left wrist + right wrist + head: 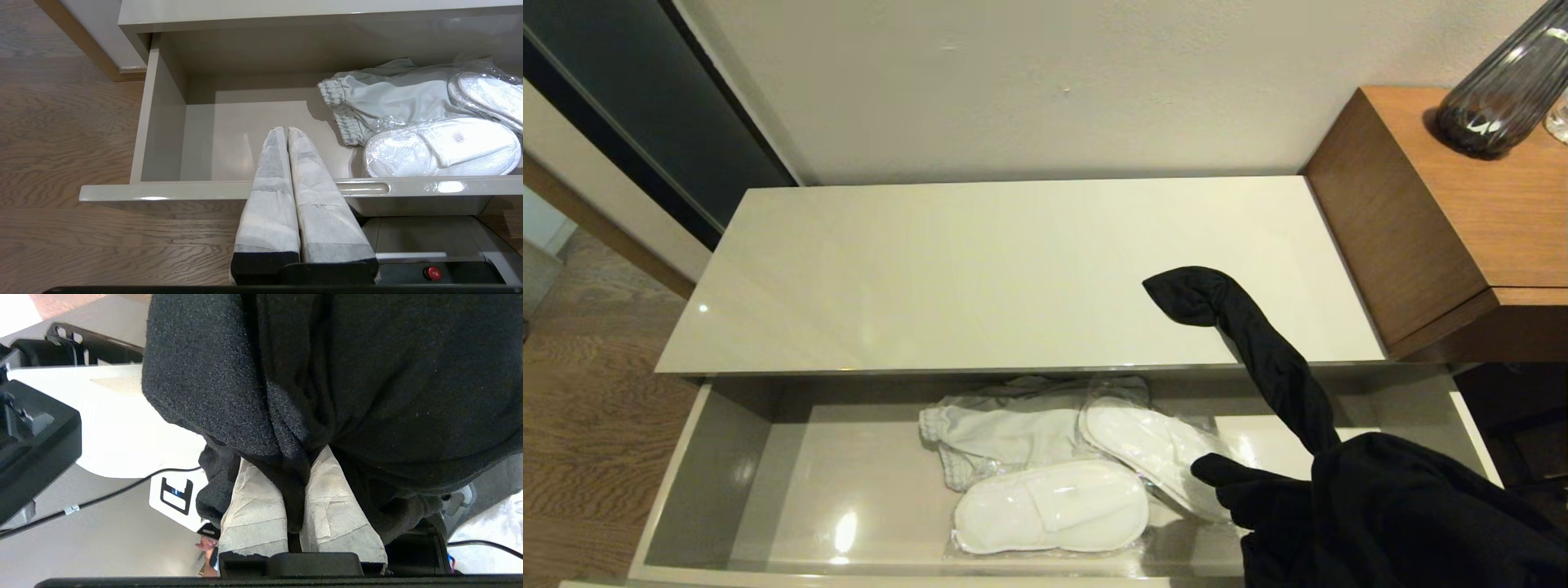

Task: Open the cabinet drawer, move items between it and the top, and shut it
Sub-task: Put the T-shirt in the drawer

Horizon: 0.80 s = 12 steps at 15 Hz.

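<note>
The cabinet drawer [727,457] stands pulled out below the glossy beige top [980,269]. Inside lie a light grey garment [1005,433] and two plastic-wrapped pairs of white slippers [1054,506] [1152,445]. A black garment [1388,506] hangs bunched over the drawer's right end, and one narrow end of it [1192,294] rests on the top. My right gripper is outside the head view. In the right wrist view my right gripper [292,465] is shut on the black cloth [347,375]. My left gripper [286,130] is shut and empty over the drawer's front rim [163,191], left of the grey garment [388,90].
A taller brown wooden unit [1445,212] stands against the cabinet's right end, with a dark glass vase [1503,90] on it. Wood floor [580,408] lies to the left. A handle notch [361,188] shows in the drawer front. The wall runs behind the top.
</note>
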Available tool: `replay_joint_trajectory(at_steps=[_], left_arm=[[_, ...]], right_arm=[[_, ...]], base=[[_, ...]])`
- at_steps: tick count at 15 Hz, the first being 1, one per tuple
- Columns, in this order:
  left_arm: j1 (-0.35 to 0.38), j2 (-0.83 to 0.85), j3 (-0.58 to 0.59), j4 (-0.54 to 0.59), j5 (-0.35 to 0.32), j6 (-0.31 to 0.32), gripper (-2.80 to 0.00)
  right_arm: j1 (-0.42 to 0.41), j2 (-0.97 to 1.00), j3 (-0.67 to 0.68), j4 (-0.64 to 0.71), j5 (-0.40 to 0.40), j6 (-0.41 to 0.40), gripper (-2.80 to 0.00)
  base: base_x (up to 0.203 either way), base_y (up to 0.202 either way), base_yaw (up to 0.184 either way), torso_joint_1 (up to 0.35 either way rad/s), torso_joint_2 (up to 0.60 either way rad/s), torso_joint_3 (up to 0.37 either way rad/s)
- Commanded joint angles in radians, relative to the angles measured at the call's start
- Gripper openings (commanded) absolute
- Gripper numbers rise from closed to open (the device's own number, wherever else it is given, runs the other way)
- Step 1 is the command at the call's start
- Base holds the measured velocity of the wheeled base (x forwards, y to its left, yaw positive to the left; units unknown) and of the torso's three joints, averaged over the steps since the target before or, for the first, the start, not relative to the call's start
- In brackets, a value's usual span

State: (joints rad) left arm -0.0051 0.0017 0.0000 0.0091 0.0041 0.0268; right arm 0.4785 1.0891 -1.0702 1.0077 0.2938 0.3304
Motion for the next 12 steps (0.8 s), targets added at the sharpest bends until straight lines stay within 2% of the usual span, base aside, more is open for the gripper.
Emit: replay_joint_trajectory(at_steps=[1,5,7,10,11,12], left_arm=[[-0.001,0.001,0.0,0.0,0.0,0.001,-2.8],[-0.001,0.001,0.0,0.001,0.0,-0.001,-2.8],[0.001,0.001,0.0,0.002,0.0,0.005,-2.8],[0.001,0.001,0.0,0.0,0.0,0.001,-2.8],[-0.001,0.001,0.0,0.0,0.0,0.001,-2.8],[0.001,0.001,0.0,0.0,0.0,0.001,-2.8]], right_arm=[[0.001,-0.027,-0.03,0.004,0.005,-0.009,-2.8],[-0.018,-0.099,-0.196,-0.041,0.008,0.0,-2.8],[-0.067,-0.143,-0.269,-0.034,-0.001,0.004,-2.8],[-0.081,-0.178,-0.304,-0.034,-0.055,0.007,-2.8],[-0.081,-0.205,-0.32,-0.037,-0.122,0.004,-2.8],[-0.081,-0.218,-0.361,-0.031,-0.155,0.001,-2.8]], base=[[0.0,0.0,0.0,0.0,0.0,0.0],[0.0,0.0,0.0,0.0,0.0,0.0],[0.0,0.0,0.0,0.0,0.0,0.0],[0.0,0.0,0.0,0.0,0.0,0.0],[0.0,0.0,0.0,0.0,0.0,0.0],[0.0,0.0,0.0,0.0,0.0,0.0]])
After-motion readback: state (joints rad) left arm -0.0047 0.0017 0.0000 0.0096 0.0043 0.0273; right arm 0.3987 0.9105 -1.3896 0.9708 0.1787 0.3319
